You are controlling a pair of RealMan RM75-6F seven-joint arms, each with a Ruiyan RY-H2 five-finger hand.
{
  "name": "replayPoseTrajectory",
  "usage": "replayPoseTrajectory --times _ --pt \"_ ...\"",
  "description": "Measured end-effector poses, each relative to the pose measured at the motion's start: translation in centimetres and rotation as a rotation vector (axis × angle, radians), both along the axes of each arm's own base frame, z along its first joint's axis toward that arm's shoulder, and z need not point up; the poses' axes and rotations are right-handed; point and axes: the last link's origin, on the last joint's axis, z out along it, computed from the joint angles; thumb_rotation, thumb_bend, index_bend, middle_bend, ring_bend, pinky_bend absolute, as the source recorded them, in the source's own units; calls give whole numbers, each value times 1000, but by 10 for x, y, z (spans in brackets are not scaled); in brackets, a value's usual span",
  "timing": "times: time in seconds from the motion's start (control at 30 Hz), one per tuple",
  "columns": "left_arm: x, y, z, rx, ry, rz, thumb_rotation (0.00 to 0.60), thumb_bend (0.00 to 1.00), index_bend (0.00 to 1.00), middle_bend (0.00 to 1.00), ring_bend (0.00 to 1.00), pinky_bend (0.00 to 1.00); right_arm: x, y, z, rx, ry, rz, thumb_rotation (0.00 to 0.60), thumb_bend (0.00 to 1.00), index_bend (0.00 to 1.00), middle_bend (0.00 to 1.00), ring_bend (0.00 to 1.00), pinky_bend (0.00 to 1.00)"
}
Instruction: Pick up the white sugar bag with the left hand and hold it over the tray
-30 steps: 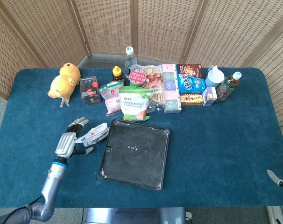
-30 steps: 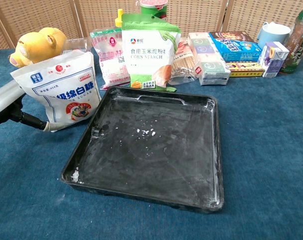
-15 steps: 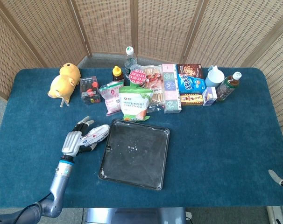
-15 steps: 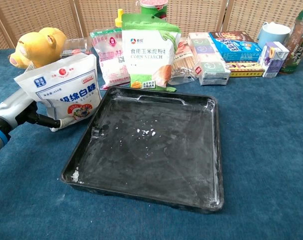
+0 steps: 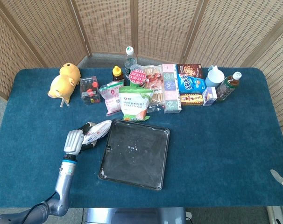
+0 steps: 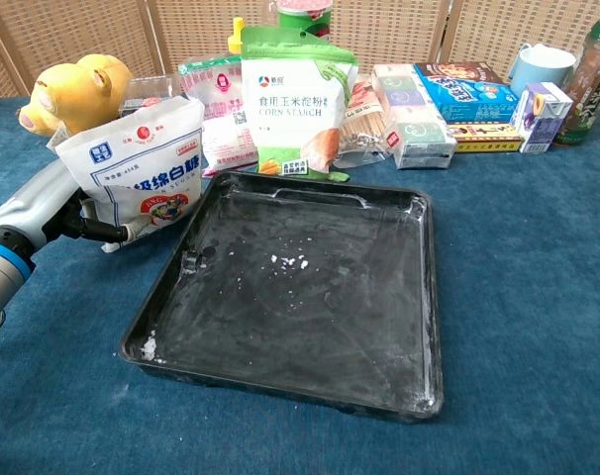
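The left robot hand [image 5: 75,140] grips one white sugar bag [image 6: 145,176] from its left side, fingers closed around it. The bag stands upright just beside the left edge of the single black tray [image 6: 399,327], not over it. Only a tip of the right robot hand [image 5: 278,177] shows at the frame's lower right; I cannot tell its state. The worktop [image 5: 216,140] is covered in blue cloth, with wicker screens [image 5: 160,28] behind. One yellow plush toy [image 5: 64,80] and one corn starch pouch [image 6: 292,99] sit among groceries along the far side.
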Motion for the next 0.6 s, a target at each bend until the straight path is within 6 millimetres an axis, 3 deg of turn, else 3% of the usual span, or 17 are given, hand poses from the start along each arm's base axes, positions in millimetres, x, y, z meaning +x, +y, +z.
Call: replayPoseTrajectory --times 0.3,0.6 --pt "-12 -1 34 0 19 -92 600 480 670 608 609 619 1 0 -3 7 7 2 600 93 43 0 0 0" --pt "-22 0 98 -12 224 -288 600 499 670 608 609 615 4 0 -4 9 10 3 600 93 43 0 0 0"
